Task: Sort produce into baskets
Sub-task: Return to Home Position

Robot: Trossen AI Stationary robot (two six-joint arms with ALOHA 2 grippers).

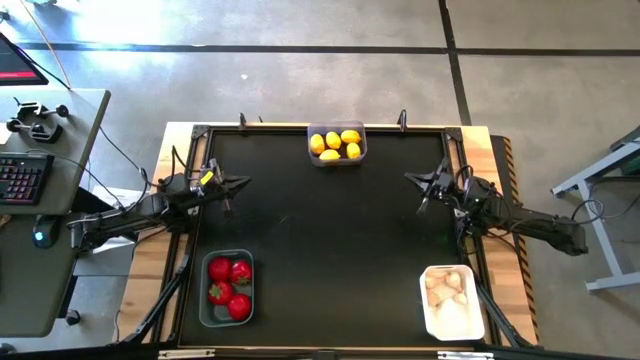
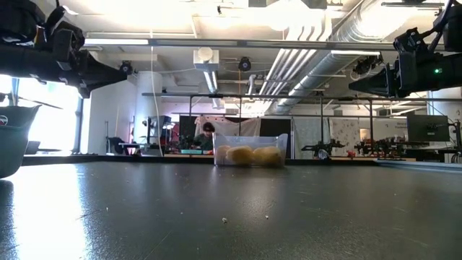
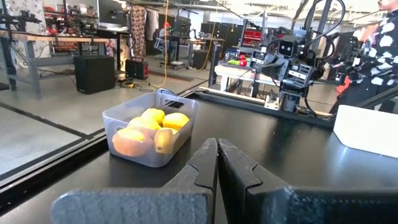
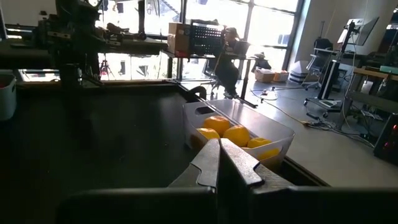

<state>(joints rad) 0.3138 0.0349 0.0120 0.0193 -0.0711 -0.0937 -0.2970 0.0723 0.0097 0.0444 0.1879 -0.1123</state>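
Observation:
Three baskets stand on the black table. A translucent basket (image 1: 337, 143) at the far edge holds several yellow lemons (image 3: 149, 127). A grey basket (image 1: 227, 287) at the near left holds four red fruits (image 1: 230, 282). A white basket (image 1: 451, 301) at the near right holds whitish bulbs (image 1: 445, 288). My left gripper (image 1: 237, 183) hovers shut over the table's left side, and my right gripper (image 1: 415, 178) hovers shut over its right side. Both point level toward the table's middle and hold nothing.
A wooden frame (image 1: 500, 200) borders the black table. A desk with a keyboard (image 1: 22, 178) stands to the left of it. A person (image 2: 208, 133) sits in the room far behind the table. The middle of the black mat (image 1: 330, 250) is bare.

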